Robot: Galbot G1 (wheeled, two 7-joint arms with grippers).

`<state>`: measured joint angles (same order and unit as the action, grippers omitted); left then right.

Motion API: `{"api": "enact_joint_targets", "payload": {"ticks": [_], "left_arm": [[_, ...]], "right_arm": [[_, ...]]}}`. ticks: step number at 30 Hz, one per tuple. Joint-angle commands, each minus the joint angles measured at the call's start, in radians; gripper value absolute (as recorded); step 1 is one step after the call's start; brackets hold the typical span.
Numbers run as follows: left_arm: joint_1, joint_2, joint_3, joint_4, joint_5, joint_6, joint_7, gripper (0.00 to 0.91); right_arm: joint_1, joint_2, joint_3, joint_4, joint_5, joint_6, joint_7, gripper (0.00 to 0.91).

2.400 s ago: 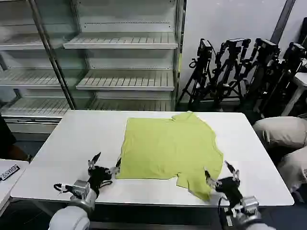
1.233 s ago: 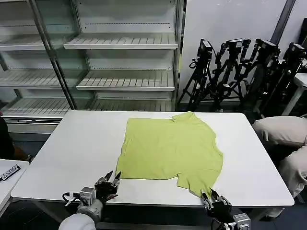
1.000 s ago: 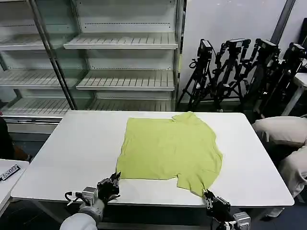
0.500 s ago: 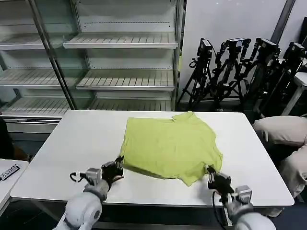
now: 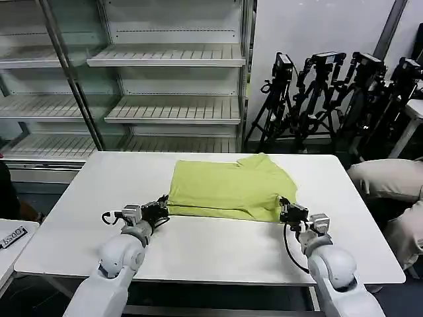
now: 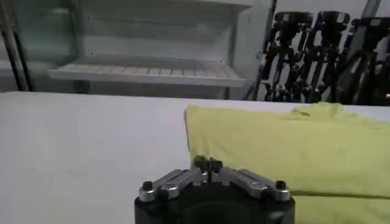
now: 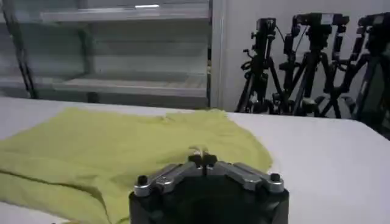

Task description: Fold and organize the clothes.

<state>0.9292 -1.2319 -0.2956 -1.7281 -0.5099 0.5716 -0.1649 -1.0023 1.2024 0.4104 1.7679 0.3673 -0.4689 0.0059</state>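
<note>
A plain lime yellow-green T-shirt (image 5: pixel 228 188), with no print or pattern, lies on a white bench (image 5: pixel 198 251). The left pincer (image 5: pixel 160 210) is black with silver metal parts, on a pale grey arm; a scrap of the yellow-green cloth shows between its tips in the left wrist view. The right pincer (image 5: pixel 285 212) is likewise black and silver on a pale grey arm. Behind the bench stands pale grey-white metal shelving (image 5: pixel 165 86) with slatted shelves. A row of black tripods (image 5: pixel 337 99) stands against a white wall. A seated person's legs in beige trousers show at the right edge.
</note>
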Motion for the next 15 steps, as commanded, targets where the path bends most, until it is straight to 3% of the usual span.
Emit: {"api": "enact_joint_targets", "payload": {"ticks": [1,2,3,4,7,12,15], "left_arm": [[-0.058,-0.008,0.008,0.075,-0.009,-0.004,0.007,0.020],[-0.060,-0.006,0.014,0.072,-0.004,-0.012,0.010,0.101],[-0.061,-0.006,0.017,0.070,-0.001,-0.016,0.016,0.736],[-0.067,-0.006,0.022,0.069,0.008,-0.018,0.020,0.907],[-0.090,-0.010,0.035,0.094,0.037,-0.014,0.016,0.907],[-0.075,-0.004,0.030,0.088,0.046,-0.014,0.008,0.907],[-0.053,0.006,0.023,0.052,0.044,-0.016,0.006,0.907]], "right_arm": [[0.083,0.009,-0.023,-0.082,-0.009,0.000,0.000,0.000],[0.082,0.008,-0.022,-0.082,-0.009,0.000,0.000,0.000],[0.079,0.008,-0.021,-0.082,-0.008,0.001,-0.002,0.574],[0.076,0.008,-0.019,-0.082,-0.008,0.003,-0.004,0.907],[0.075,0.013,-0.019,-0.093,-0.029,0.006,0.007,0.907],[0.061,0.026,-0.014,-0.109,-0.004,0.088,0.016,0.907],[0.042,0.017,0.000,-0.086,-0.004,0.076,0.017,0.907]]}}
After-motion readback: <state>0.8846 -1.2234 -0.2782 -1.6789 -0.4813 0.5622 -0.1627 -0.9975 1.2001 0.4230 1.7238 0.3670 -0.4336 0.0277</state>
